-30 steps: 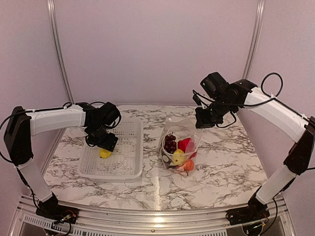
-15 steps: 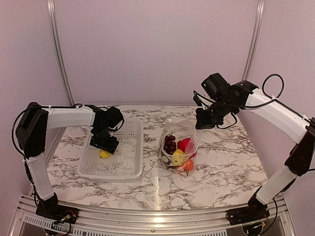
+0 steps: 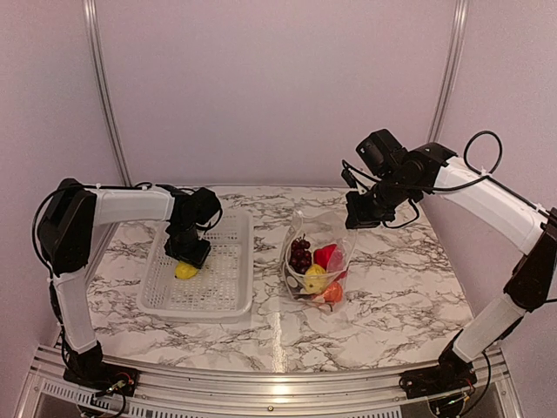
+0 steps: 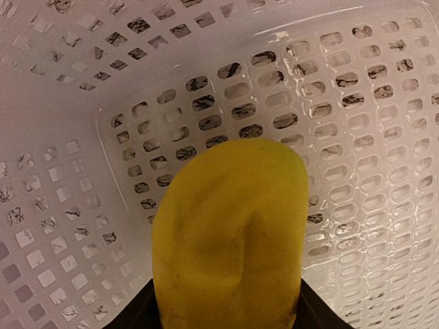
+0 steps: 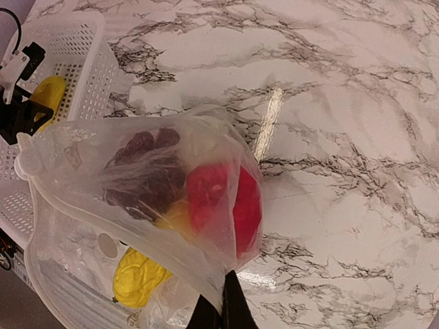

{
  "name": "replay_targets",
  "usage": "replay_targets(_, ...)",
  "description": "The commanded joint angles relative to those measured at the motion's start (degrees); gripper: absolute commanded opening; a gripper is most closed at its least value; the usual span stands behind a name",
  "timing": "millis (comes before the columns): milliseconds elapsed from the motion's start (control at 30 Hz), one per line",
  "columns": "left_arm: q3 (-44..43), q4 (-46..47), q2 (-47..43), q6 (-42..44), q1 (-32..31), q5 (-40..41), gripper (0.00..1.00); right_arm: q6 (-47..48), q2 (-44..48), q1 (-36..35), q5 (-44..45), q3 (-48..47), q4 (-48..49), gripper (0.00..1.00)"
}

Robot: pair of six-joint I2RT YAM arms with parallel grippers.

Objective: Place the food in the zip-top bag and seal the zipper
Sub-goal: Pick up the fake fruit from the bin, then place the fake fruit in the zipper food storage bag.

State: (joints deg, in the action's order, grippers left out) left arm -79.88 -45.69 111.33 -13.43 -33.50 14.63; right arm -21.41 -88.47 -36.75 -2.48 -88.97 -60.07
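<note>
Starting at the near side of the marble worktop (image 3: 409, 296), a white perforated basket (image 3: 231, 303) lies left of centre and the zip-top bag (image 3: 329, 228) stands right of centre, near each other but apart. The bag's bottom rests on the worktop and holds most of the food. The orange fruit (image 3: 332, 293) is lowest and nearest, with a yellow piece (image 3: 315, 279) just behind it. Behind those are the dark purple grapes (image 3: 301, 254) on the left and the red pepper (image 3: 325, 255) beside them on the right, all pressed together behind the clear plastic. In the basket, toward its left side, one more yellow banana-like piece (image 3: 185, 272) lies on the holed floor, outside the bag. The left hand (image 3: 188, 252) is down over the far end of it. In the left wrist view this piece (image 4: 230, 233) fills the space between the two dark fingers (image 4: 321, 319), which stand against its sides, with the basket's wall (image 4: 357, 103) behind. Whether they already clamp it I cannot tell. Farther back, the right hand (image 3: 361, 215) hangs above the worktop at the bag's far upper edge, closed tight on a fold of the plastic and holding that edge up. From the right wrist, the grapes (image 5: 147, 181) and pepper (image 5: 223, 202) show through the crinkled film just beyond the closed fingertips (image 5: 233, 312).
</note>
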Motion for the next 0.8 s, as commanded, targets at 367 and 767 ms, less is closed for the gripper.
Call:
replay_targets(367,-6.0,-3.2,-9.7,-3.2,0.0,-7.8,0.47,0.3,-0.5,-0.3,-0.9,-1.7,-0.3,0.0)
replay_targets(767,-13.5,6.5,-22.5,-14.8,-4.7,-23.9,0.43,0.6,-1.3,-0.4,-2.7,-3.8,-1.2,0.0)
